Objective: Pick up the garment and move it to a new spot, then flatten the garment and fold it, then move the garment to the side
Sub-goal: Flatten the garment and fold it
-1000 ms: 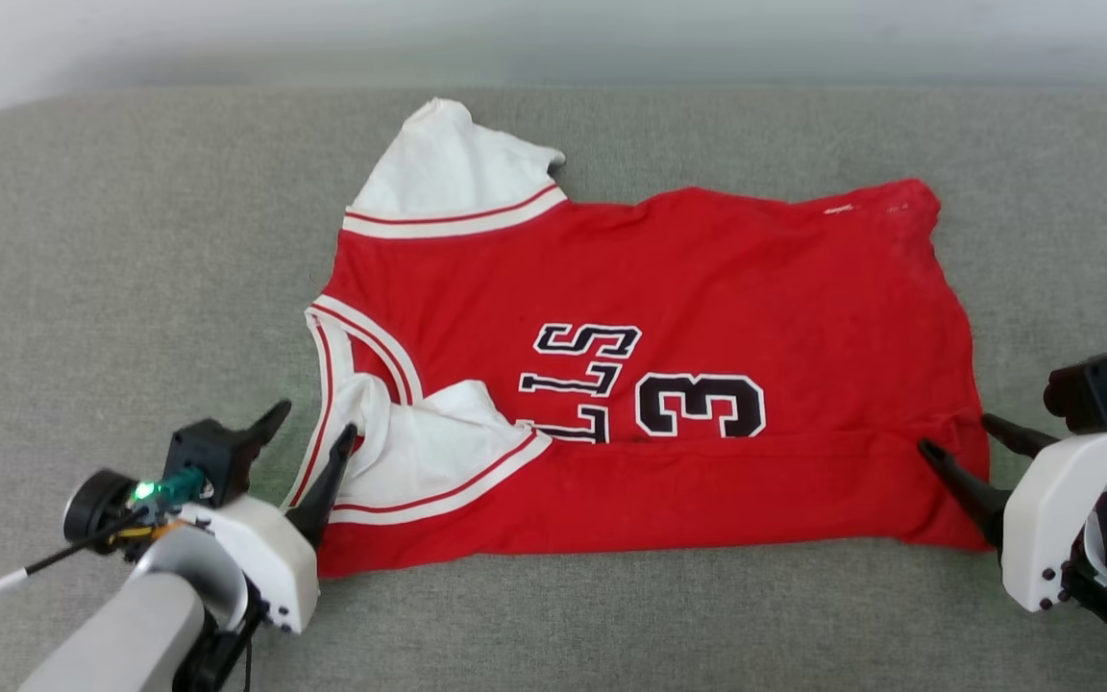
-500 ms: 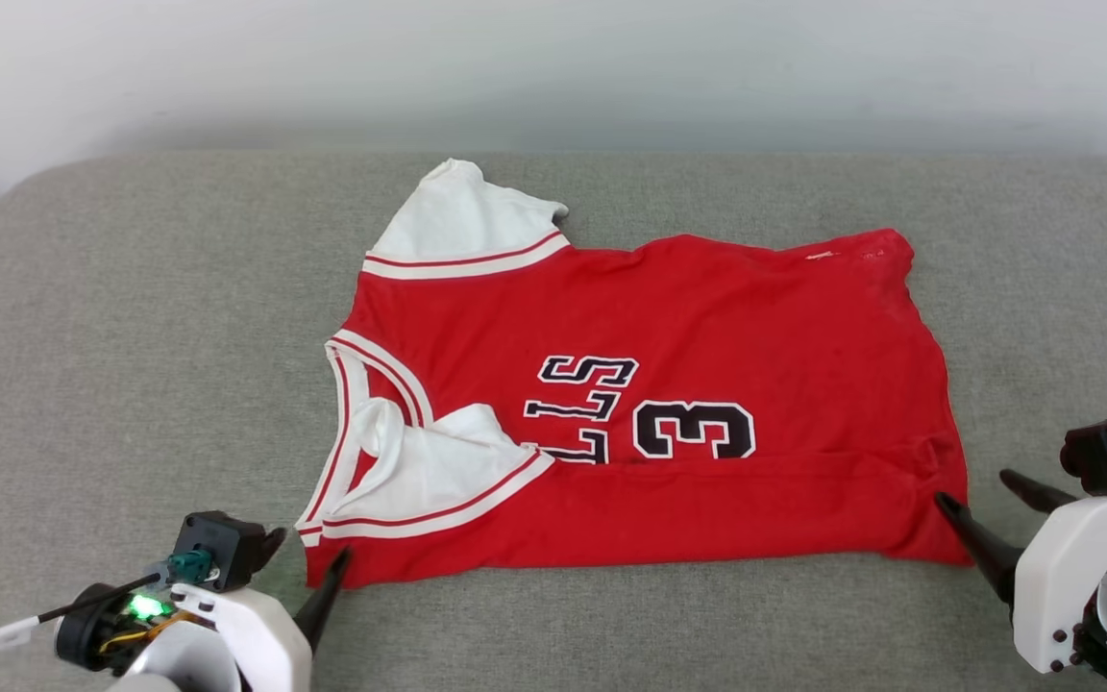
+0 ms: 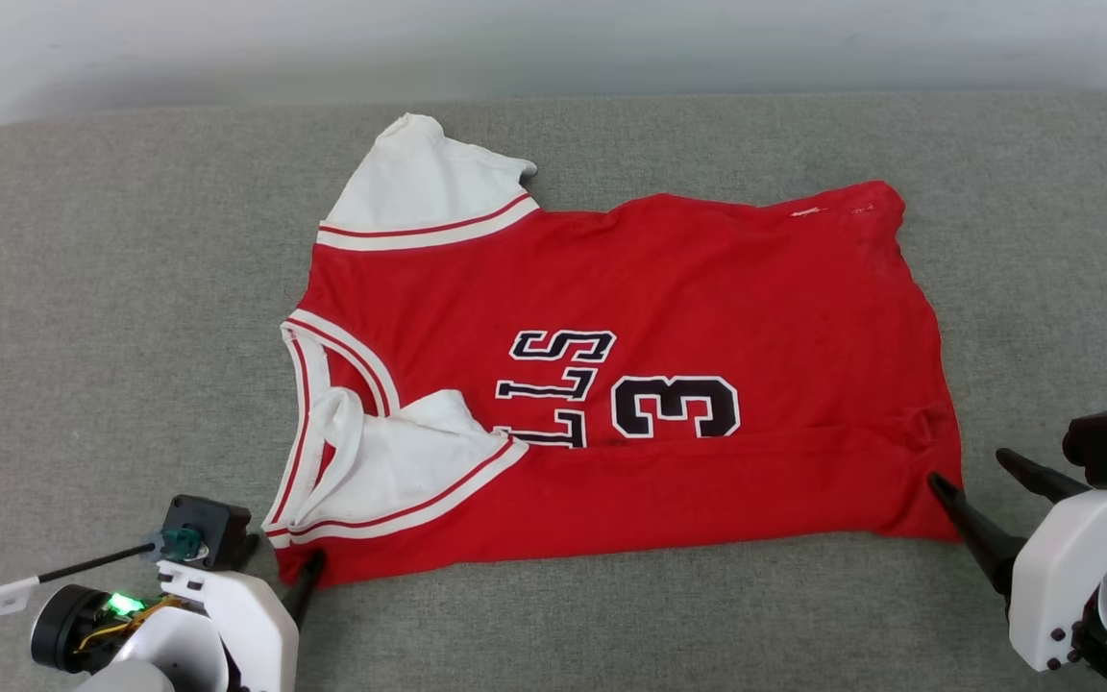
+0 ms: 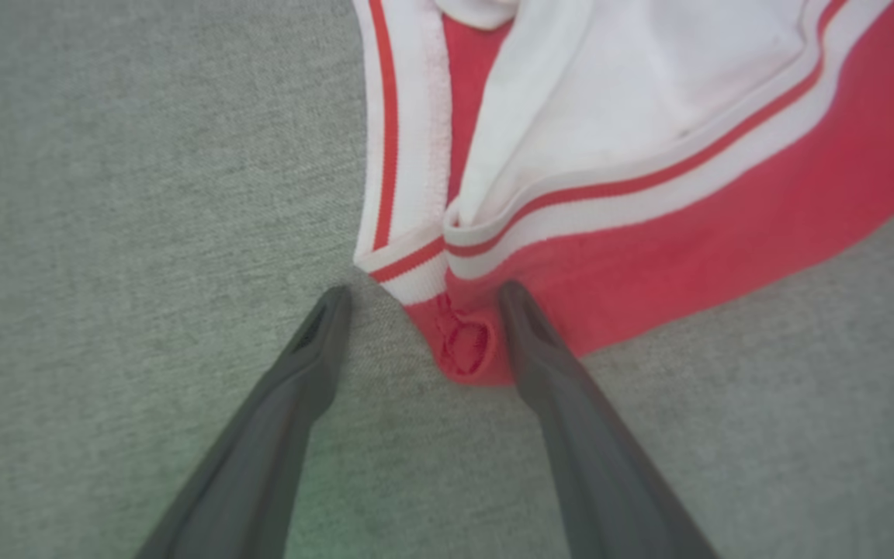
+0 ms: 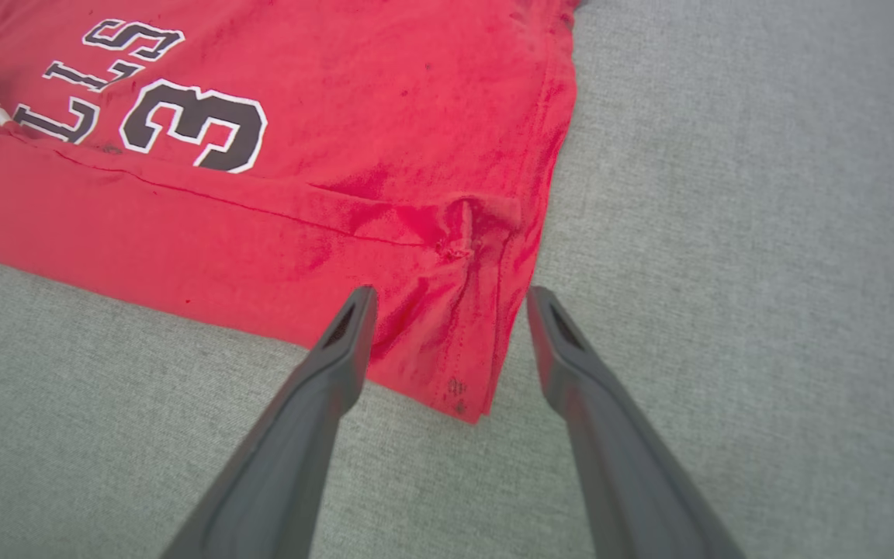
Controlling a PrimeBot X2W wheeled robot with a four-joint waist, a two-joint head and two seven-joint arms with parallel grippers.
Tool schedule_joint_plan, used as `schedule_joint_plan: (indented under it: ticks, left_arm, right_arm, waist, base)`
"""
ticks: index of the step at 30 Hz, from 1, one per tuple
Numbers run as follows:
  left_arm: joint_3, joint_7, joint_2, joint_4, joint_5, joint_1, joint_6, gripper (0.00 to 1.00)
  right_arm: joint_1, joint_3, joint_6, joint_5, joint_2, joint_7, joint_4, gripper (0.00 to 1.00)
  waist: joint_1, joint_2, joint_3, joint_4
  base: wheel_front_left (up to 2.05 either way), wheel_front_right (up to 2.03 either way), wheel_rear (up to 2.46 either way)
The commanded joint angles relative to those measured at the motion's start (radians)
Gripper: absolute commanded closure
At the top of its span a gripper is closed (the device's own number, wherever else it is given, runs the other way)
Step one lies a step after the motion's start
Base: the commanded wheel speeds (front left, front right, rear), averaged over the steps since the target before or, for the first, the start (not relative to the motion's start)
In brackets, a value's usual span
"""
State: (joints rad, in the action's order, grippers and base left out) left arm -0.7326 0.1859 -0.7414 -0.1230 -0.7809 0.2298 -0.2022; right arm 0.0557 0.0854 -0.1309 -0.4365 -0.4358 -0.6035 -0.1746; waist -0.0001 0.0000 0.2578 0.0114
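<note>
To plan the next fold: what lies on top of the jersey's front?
The garment has its own near strip and white sleeve folded onto it, hiding part of the lettering.

I see the garment (image 3: 669, 288) lying flat across the middle of the frame on a grey fabric surface (image 3: 111, 288). Its collar is toward the left and its hem toward the right. The near long edge is folded up over the lettering, and one white sleeve (image 3: 424, 183) points to the upper left. My left gripper (image 3: 284, 559) sits at the lower left, one finger at the garment's near-left corner. My right gripper (image 3: 967, 466) is at the lower right, fingers spread beside the hem corner.
</note>
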Motion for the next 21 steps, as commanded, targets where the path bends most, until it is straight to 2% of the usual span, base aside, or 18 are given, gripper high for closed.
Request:
schedule_joint_plan:
  ticks: [1, 3, 8, 12, 16, 21]
  left_arm:
    - [-0.03, 0.036, 0.028, -0.035, -0.022, -0.032, 0.012, 1.0]
    - [-0.032, 0.042, 0.041, -0.031, -0.042, -0.04, 0.026, 1.0]
    - [-0.028, 0.0, 0.033, -0.017, -0.026, -0.04, 0.027, 1.0]
    - [-0.007, -0.037, 0.025, 0.036, -0.016, -0.035, 0.012, 1.0]
    - [0.019, -0.062, 0.016, 0.114, -0.033, -0.051, -0.008, 1.0]
    - [0.02, -0.057, -0.016, 0.217, -0.004, -0.055, -0.034, 1.0]
  right_arm:
    - [-0.01, -0.004, 0.0, 0.009, 0.007, -0.001, -0.006, 0.0]
    - [-0.014, -0.009, 0.0, 0.009, 0.011, -0.003, -0.005, 0.0]
    - [-0.026, -0.013, 0.0, 0.029, 0.002, -0.018, 0.008, 0.0]
    - [-0.04, -0.024, 0.0, 0.056, 0.005, -0.038, 0.035, 0.0]
    - [-0.039, -0.051, 0.0, 0.074, 0.04, -0.063, 0.082, 0.0]
    - [-0.017, -0.074, 0.0, 0.09, 0.075, -0.102, 0.143, 0.0]
  waist:
    - [0.0001, 0.0, 0.003, -0.003]
    - [0.0001, 0.0, -0.001, -0.001]
    - [0.0001, 0.0, -0.034, 0.014]
    - [0.0001, 0.0, -0.066, 0.029]
    - [0.0001, 0.0, -0.082, 0.046]
    - [0.0001, 0.0, -0.08, 0.069]
  base:
    - [0.0, 0.0, 0.0]
    - [0.0, 0.0, 0.0]
    - [0.0, 0.0, 0.0]
    - [0.0, 0.0, 0.0]
    - [0.0, 0.0, 0.0]
    - [0.0, 0.0, 0.0]
